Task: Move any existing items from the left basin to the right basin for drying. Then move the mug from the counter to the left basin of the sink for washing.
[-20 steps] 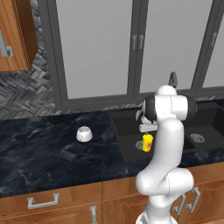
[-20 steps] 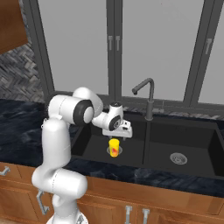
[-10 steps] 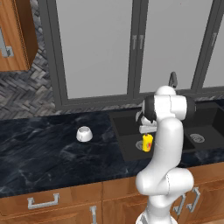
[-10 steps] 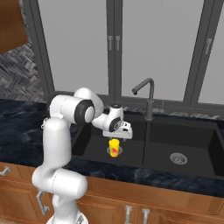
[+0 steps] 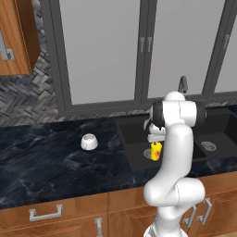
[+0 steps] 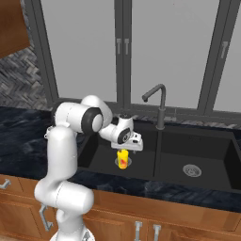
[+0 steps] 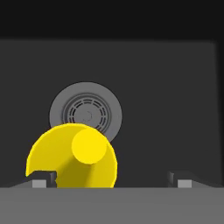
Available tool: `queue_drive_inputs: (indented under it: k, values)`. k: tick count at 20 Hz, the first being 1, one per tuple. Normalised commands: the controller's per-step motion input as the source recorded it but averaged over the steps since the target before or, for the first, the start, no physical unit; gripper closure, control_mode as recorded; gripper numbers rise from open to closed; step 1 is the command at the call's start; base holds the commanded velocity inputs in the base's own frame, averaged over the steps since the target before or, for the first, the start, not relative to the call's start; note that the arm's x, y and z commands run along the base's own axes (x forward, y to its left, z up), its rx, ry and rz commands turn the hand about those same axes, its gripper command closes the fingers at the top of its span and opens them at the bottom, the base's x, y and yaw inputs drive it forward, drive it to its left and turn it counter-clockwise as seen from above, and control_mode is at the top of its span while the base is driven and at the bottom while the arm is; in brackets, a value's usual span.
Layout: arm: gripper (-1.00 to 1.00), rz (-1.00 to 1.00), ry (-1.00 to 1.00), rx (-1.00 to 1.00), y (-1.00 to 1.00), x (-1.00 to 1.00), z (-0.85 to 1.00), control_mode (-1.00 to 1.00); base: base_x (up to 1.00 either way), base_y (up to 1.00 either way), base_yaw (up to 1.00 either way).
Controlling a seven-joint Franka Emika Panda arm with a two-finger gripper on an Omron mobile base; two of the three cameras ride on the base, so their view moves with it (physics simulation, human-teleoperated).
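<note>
The gripper (image 7: 111,180) hangs wide open right over the yellow cup (image 7: 72,156) standing in the left basin (image 6: 99,155), but the cup sits off toward one fingertip, so it probably needs a sideways nudge first.

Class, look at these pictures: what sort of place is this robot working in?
A kitchen, rendered rather than real: a black double-basin sink with a curved faucet, a dark marble-look counter, and wooden cabinets below.

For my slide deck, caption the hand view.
Open claw above small yellow cup-shaped object beside round silver drain in black left basin.
</note>
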Motion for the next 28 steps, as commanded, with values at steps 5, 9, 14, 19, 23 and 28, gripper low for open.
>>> queue_drive_inputs:
  k: [5, 9, 14, 19, 23, 28]
  values:
    - [-1.00, 0.00, -0.01, 0.00, -0.03, 0.00, -0.13, -1.00, 0.00, 0.00, 0.00]
    - [-1.00, 0.00, 0.00, 0.00, 0.00, 0.00, -0.13, -1.00, 0.00, 0.00, 0.00]
    - [-1.00, 0.00, 0.00, 0.00, 0.00, 0.00, -0.10, -1.00, 0.00, 0.00, 0.00]
    - [-1.00, 0.00, -0.01, 0.00, 0.00, 0.00, -0.06, -1.00, 0.00, 0.00, 0.00]
    - [-1.00, 0.00, -0.02, 0.00, 0.00, 0.00, -0.08, -1.00, 0.00, 0.00, 0.00]
    - [-1.00, 0.00, -0.01, 0.00, 0.00, 0.00, -0.05, -1.00, 0.00, 0.00, 0.00]
